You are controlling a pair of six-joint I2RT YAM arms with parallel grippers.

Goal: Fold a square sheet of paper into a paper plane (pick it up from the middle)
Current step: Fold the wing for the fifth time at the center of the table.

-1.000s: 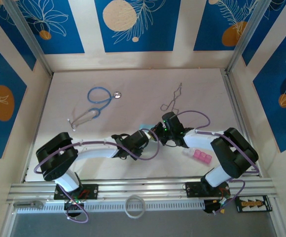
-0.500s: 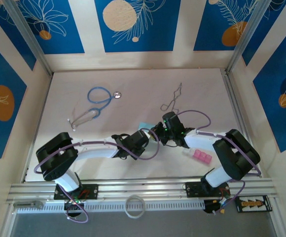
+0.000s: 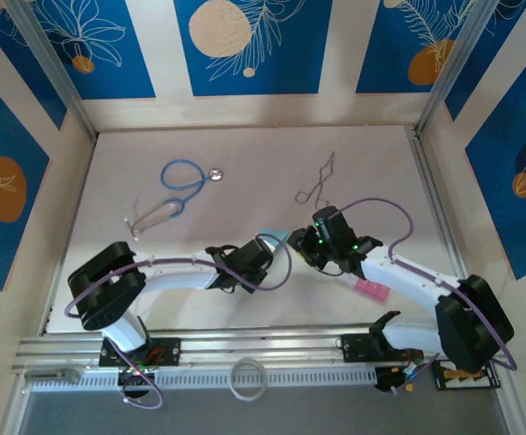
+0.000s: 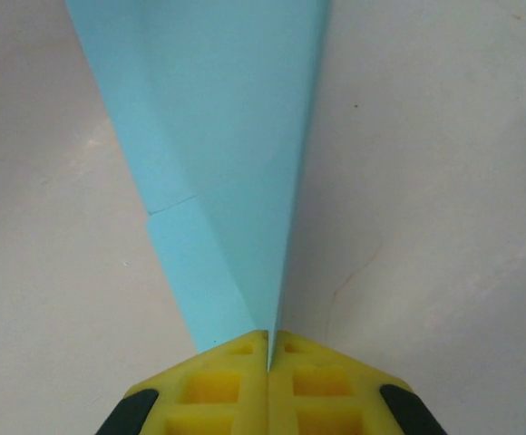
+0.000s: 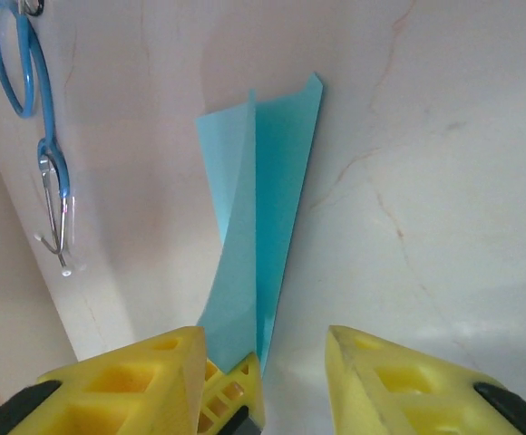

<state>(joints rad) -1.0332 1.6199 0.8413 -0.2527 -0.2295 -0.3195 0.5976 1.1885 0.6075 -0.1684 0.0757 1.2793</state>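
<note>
Paper plane (image 4: 236, 172) pinched in left tool (image 4: 269, 340); right tool (image 5: 263, 343) stands parted near it.

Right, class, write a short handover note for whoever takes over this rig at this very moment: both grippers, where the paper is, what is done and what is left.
Left gripper: shut on the narrow end of the paper.
Right gripper: open, held up just clear of the paper, not gripping.
Paper: mid-table, folded into a narrow dart with a centre crease, apart from the stethoscope and pink blocks.
Done: the lengthwise folds.
Left: probably shape the wings and set the plane down. I cannot tell whether more folds are needed.
</note>
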